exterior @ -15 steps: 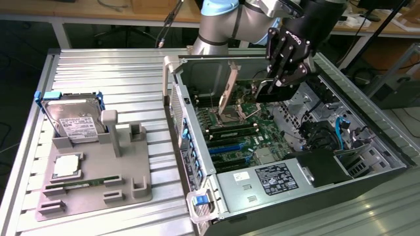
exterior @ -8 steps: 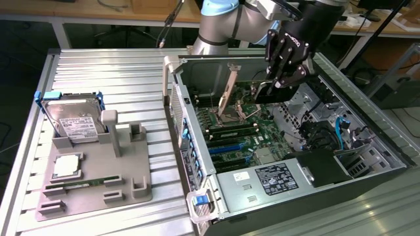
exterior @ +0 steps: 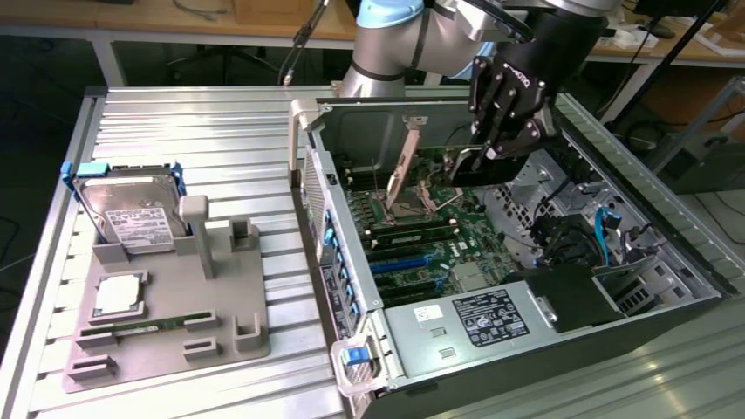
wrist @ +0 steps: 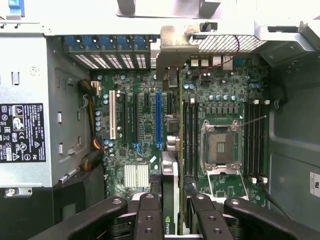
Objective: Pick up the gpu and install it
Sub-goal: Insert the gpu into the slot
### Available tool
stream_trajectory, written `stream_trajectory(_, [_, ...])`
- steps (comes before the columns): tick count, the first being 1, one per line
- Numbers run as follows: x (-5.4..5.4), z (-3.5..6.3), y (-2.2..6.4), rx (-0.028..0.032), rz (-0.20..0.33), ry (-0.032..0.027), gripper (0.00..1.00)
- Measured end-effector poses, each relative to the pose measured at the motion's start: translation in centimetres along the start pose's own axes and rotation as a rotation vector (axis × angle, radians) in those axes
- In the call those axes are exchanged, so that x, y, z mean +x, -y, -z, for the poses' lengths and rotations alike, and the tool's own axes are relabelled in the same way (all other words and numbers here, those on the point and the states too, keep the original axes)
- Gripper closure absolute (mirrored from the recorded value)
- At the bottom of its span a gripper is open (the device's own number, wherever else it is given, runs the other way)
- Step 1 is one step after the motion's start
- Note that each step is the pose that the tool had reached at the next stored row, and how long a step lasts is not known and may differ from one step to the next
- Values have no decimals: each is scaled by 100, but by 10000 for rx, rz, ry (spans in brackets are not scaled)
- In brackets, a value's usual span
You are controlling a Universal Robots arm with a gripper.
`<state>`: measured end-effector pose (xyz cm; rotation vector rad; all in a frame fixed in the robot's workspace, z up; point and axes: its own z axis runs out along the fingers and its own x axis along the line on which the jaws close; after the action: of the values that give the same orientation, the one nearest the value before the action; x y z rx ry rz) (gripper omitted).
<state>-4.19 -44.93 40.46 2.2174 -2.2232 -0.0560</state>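
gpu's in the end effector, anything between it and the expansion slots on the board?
Nothing visible. The end effector grips the gpu edge-on above the motherboard, just beside the blue slot. The slots there look bare, with no cable crossing them. The strip of board directly under the card is hidden by the card itself.

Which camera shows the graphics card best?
The wrist view: the graphics card runs edge-on, held in the gripper, above the motherboard. The exterior view shows it as a dark block under the gripper.
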Motion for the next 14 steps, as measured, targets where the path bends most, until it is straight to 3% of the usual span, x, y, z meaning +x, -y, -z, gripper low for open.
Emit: stream_trajectory(14, [1,-51,1,1,0,0,73])
